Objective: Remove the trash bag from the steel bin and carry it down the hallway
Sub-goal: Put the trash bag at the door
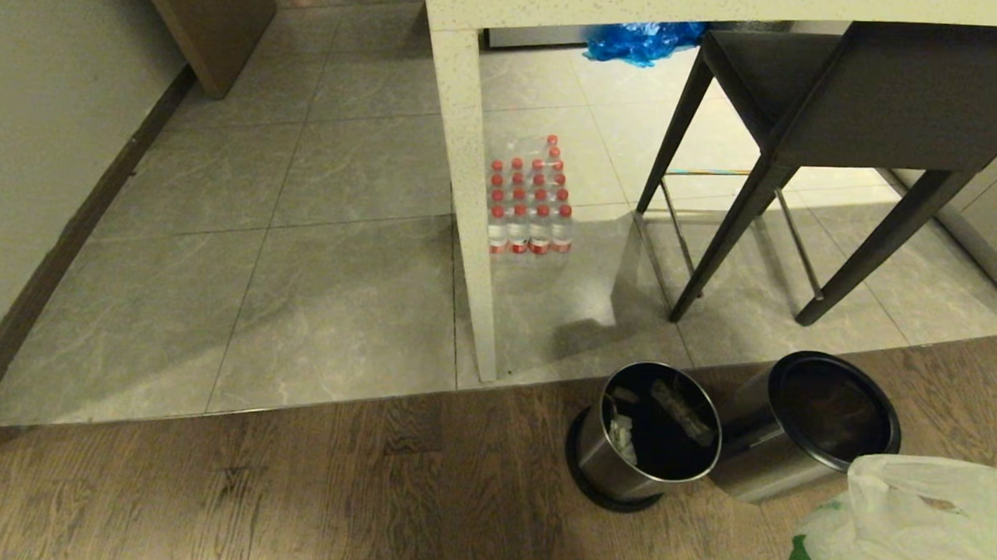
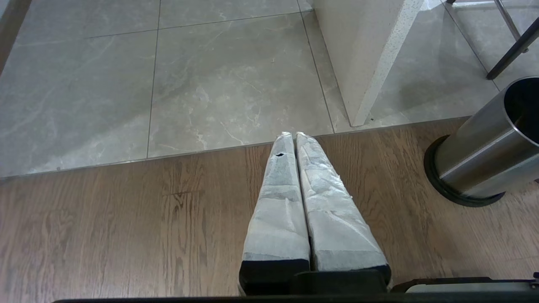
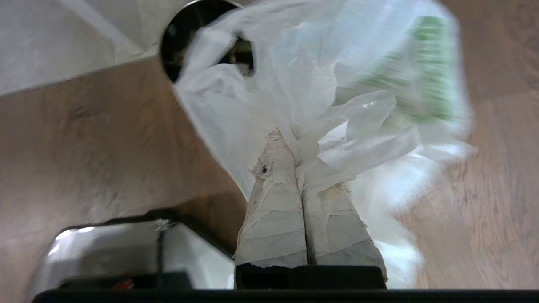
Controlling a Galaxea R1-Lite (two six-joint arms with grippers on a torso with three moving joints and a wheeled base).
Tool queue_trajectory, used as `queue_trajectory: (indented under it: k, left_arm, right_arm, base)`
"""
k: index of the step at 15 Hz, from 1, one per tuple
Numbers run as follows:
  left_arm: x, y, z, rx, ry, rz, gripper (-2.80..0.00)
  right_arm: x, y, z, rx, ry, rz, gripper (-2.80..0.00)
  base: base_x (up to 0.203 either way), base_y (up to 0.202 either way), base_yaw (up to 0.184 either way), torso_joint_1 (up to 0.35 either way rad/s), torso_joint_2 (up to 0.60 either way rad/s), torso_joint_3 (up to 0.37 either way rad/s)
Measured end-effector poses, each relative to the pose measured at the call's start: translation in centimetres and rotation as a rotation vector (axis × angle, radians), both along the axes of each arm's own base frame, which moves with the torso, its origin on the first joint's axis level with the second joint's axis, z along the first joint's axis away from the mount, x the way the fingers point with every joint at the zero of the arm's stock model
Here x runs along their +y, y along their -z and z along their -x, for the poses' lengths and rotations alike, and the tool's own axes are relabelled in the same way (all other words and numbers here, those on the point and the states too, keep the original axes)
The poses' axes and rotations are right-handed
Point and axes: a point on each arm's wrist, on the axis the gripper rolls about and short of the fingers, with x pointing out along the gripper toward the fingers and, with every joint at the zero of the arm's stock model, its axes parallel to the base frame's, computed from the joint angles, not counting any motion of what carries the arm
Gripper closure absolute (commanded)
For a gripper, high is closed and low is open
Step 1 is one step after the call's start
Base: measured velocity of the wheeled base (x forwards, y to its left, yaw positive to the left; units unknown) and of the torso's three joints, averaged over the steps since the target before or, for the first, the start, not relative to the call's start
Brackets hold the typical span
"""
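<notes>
The trash bag [image 1: 913,526], thin white plastic with green showing through, hangs at the lower right of the head view, clear of the floor bins. In the right wrist view my right gripper [image 3: 290,135] is shut on a bunched fold of the trash bag [image 3: 320,84]. The steel bin [image 1: 778,472] with a black ring rim stands just left of the bag, leaning, its inside dark. The grey-tiled hallway [image 1: 217,254] runs away at the left, along a cream wall with dark skirting. My left gripper [image 2: 294,135] is shut and empty over the wooden floor.
A second steel bin [image 1: 616,462] with scraps inside stands beside the first, and shows in the left wrist view [image 2: 480,143]. Behind them are a white counter leg [image 1: 475,229], a dark stool [image 1: 845,101], a pack of red-capped bottles [image 1: 530,202] and a blue plastic bag [image 1: 639,40].
</notes>
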Motion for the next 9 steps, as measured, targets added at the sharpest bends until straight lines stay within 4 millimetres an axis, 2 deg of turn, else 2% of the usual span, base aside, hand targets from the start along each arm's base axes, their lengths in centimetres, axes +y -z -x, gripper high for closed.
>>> queue_trajectory:
  k: [2, 5, 9]
  left_arm:
    - [0.0, 0.0, 0.0, 0.0, 0.0, 0.0, 0.0]
    - [0.0, 0.0, 0.0, 0.0, 0.0, 0.0, 0.0]
    - [0.0, 0.0, 0.0, 0.0, 0.0, 0.0, 0.0]
  right_arm:
    - [-0.1, 1.1, 0.7, -0.086, 0.047, 0.03, 0.0]
    - [0.0, 2.6, 1.8, -0.24, -0.027, 0.055, 0.0]
    - [0.1, 3.7, 2.2, -0.308, -0.068, 0.062, 0.0]
  base:
    - [0.0, 0.0, 0.0, 0.0, 0.0, 0.0]
    - [0.0, 0.0, 0.0, 0.0, 0.0, 0.0]
    - [0.0, 0.0, 0.0, 0.0, 0.0, 0.0]
